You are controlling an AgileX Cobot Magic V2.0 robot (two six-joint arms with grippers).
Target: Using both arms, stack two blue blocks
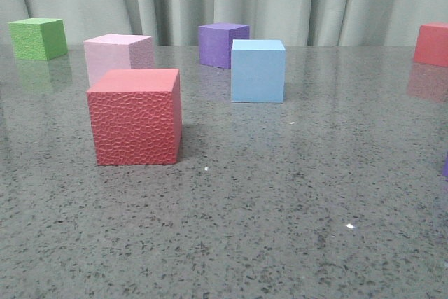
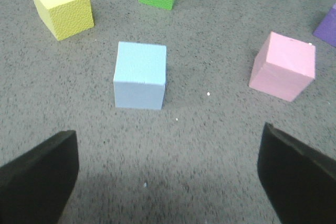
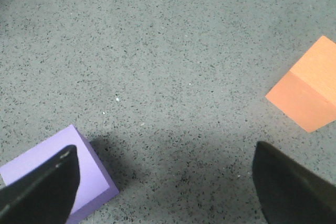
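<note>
Ahead of the left gripper [image 2: 168, 174], whose jaws stand wide and empty, one blue block [image 2: 140, 82] sits alone on the table [image 2: 210, 129]. Advise squaring the fingers to its side faces before descending. The right gripper [image 3: 165, 182], likewise spread, holds nothing; a second blue block [image 1: 257, 70] sits mid-table.

A: We see the right gripper [image 3: 165, 182] spread wide over the speckled grey table [image 3: 173, 51], holding nothing.

B: We also see 1 purple cube [image 3: 89, 174] partly behind a finger, and 1 orange cube [image 3: 310, 93] well apart.
</note>
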